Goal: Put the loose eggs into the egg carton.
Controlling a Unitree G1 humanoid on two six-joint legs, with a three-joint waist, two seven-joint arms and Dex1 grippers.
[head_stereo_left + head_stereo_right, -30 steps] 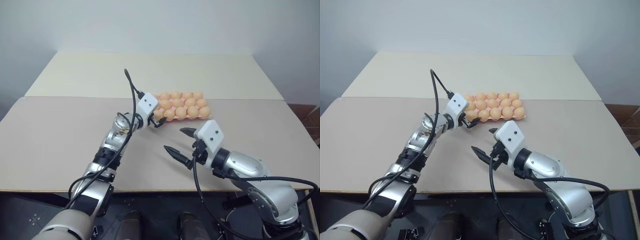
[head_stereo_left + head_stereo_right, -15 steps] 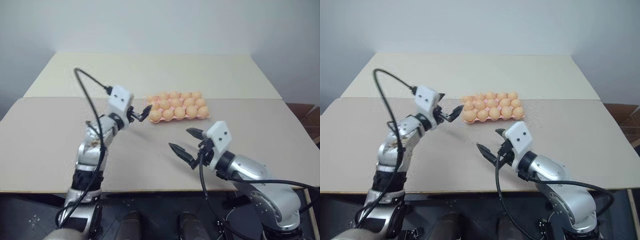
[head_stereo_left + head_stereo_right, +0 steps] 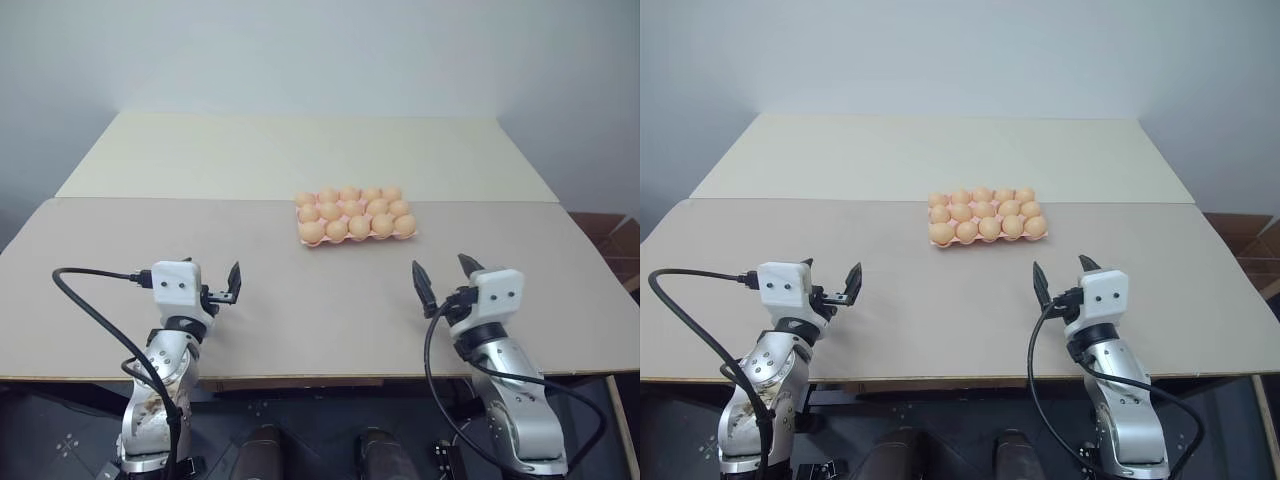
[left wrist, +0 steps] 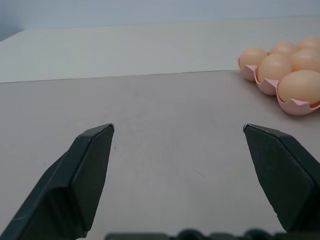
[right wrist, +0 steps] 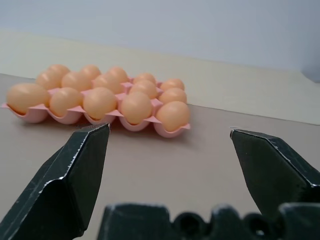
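Now both of my arms sit low at the near edge of the counter (image 3: 120,250), one to each side, and the egg carton (image 3: 357,237) lies ahead of them and between them, well apart from either. My left gripper (image 3: 222,288) has its jaws spread wide with nothing between them, and my right gripper (image 3: 442,275) is the same, jaws apart and empty. From my left jaws the carton lies forward and off toward my right; from my right jaws it lies forward and off toward my left, and I judge the right arm to be the nearer one. The carton's long side runs across in front of me, with three rows of five cups. Every cup I can see holds one of the eggs (image 3: 983,210), pale orange and sitting upright in the pink tray. I can find no egg lying free on the counter near either pair of jaws. My judgement is that the carton is full and the task looks finished, so no reach toward it seems called for.
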